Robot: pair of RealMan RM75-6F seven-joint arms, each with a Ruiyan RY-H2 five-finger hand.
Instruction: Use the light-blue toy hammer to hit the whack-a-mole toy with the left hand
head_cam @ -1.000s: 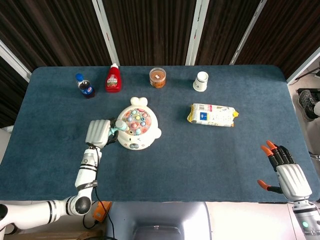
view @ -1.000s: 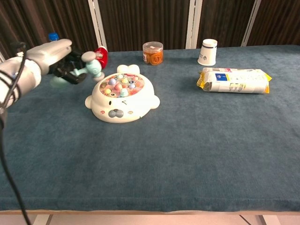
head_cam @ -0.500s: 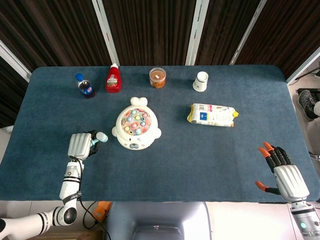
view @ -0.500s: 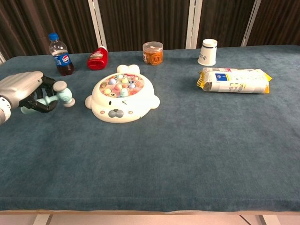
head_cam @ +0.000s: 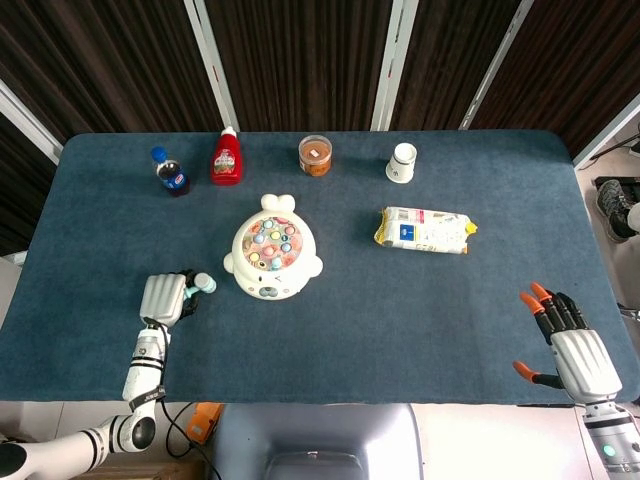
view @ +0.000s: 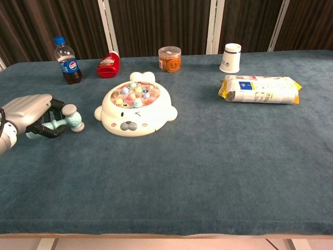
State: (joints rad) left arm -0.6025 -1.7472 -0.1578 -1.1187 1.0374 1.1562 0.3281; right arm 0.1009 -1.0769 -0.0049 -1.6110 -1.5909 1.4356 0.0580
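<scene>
Near the table's left front, the left hand [view: 28, 112] grips the light-blue toy hammer [view: 62, 121] by its handle, fingers wrapped around it, low over the cloth and just left of the whack-a-mole toy [view: 136, 110], apart from it. Such a handle grip apparently leaves the head free to swing. Its long axis runs roughly left to right, head toward the toy. At the right front edge, the right hand [head_cam: 572, 345] rests empty, fingers spread.

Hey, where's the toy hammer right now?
The light-blue toy hammer is in the left hand, low over the table's left side in the chest view, just left of the whack-a-mole toy and not touching it.
</scene>
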